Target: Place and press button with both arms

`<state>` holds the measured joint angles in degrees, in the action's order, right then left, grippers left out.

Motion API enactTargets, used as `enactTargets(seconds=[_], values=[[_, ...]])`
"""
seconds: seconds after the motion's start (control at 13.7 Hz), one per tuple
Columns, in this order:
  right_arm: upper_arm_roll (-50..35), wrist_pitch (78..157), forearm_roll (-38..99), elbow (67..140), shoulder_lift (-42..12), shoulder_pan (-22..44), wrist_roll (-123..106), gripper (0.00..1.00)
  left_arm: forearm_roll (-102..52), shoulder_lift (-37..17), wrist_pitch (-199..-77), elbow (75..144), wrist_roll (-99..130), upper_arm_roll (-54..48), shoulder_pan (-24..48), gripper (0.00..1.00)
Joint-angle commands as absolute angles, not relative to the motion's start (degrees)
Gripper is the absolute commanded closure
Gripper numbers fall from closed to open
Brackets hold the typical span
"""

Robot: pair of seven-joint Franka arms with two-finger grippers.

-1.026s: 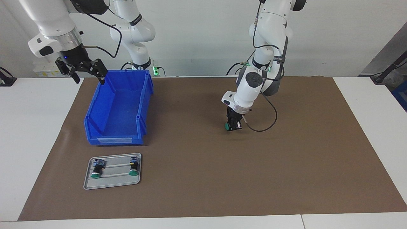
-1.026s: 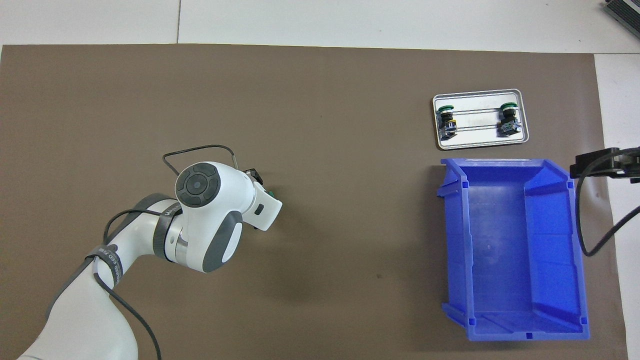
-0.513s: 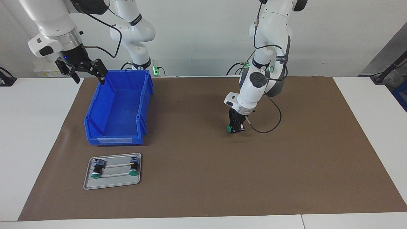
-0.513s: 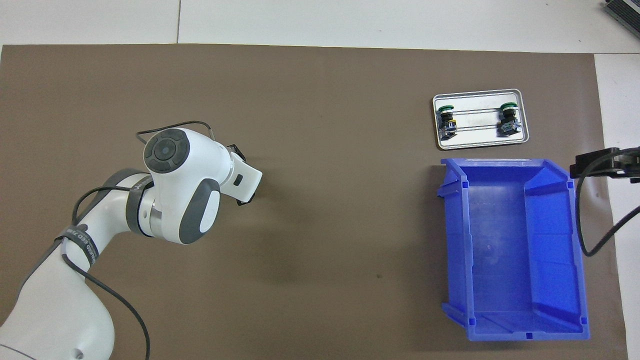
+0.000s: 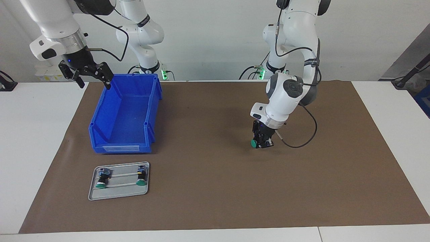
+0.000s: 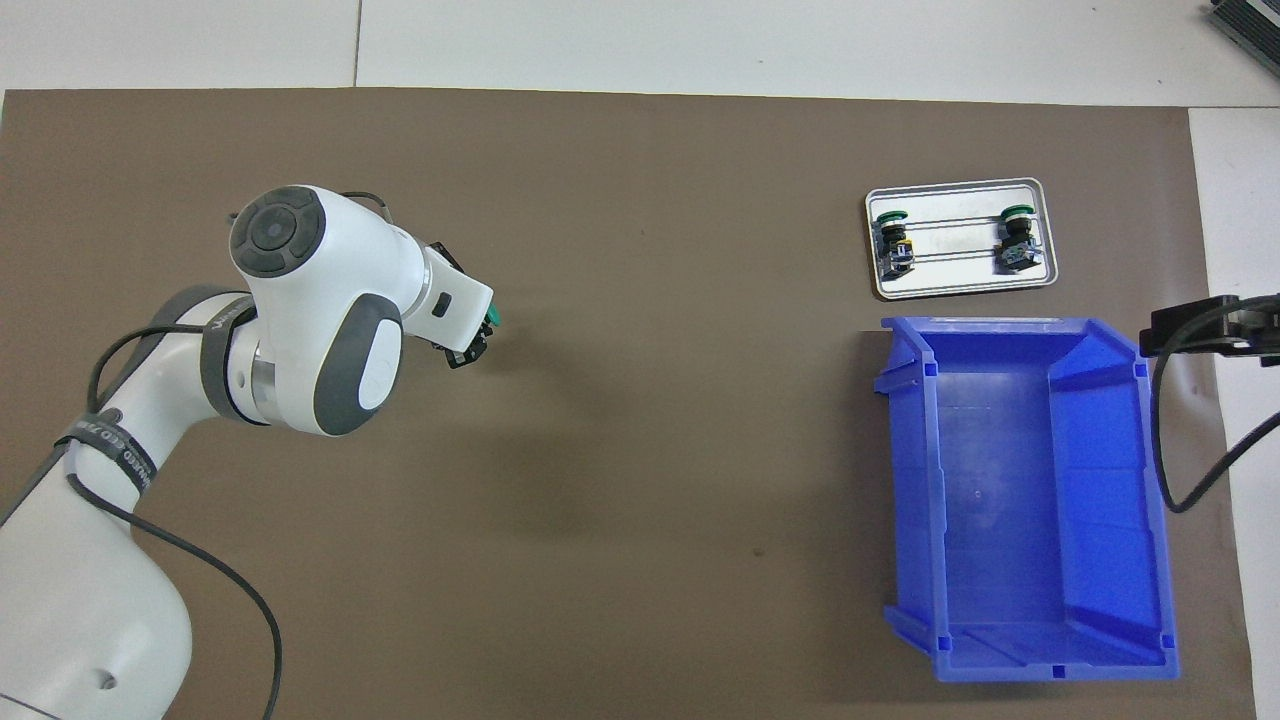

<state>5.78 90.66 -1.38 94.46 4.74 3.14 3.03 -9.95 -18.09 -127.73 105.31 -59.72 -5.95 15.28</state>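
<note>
My left gripper (image 5: 262, 140) is shut on the button (image 5: 254, 143), whose green cap sticks out sideways. It holds it low over the brown mat (image 5: 215, 188), in the middle toward the left arm's end. From overhead, the left gripper (image 6: 468, 346) and the green cap (image 6: 493, 318) peek out from under the wrist. The button's rear is hidden by the fingers. My right gripper (image 5: 89, 75) is open and empty, raised beside the blue bin's corner; it waits there and also shows in the overhead view (image 6: 1205, 330).
A blue bin (image 5: 153, 101) stands empty at the right arm's end. Farther from the robots lies a grey tray (image 5: 117, 193) with two green-capped buttons, one blue-grey at the rear (image 5: 101, 178), one yellow-marked (image 5: 141, 177). The left arm's black cable (image 5: 302, 143) loops beside its wrist.
My left arm has carried the button toward the left arm's end of the table and farther from the robots. The right arm has not moved.
</note>
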Motion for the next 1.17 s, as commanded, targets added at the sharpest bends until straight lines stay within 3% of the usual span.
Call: enactTargets(seconds=[0.0,0.37,1.1], values=[[5.0,91.1,-0.5,95.5,5.7,2.3,2.7,0.0,-9.7,-18.9,-120.8,99.9,-60.2,-6.1,13.5,1.0],[5.0,91.1,-0.5,95.5,5.7,2.3,2.7,0.0,-10.1,-18.2,-108.5,93.2,-63.3,-6.3,8.5,1.0],[5.0,91.1,-0.5,95.5,5.7,2.3,2.6,0.0,-31.1,-16.0,-108.5,96.8,-76.5,-6.4,-3.4,1.0]])
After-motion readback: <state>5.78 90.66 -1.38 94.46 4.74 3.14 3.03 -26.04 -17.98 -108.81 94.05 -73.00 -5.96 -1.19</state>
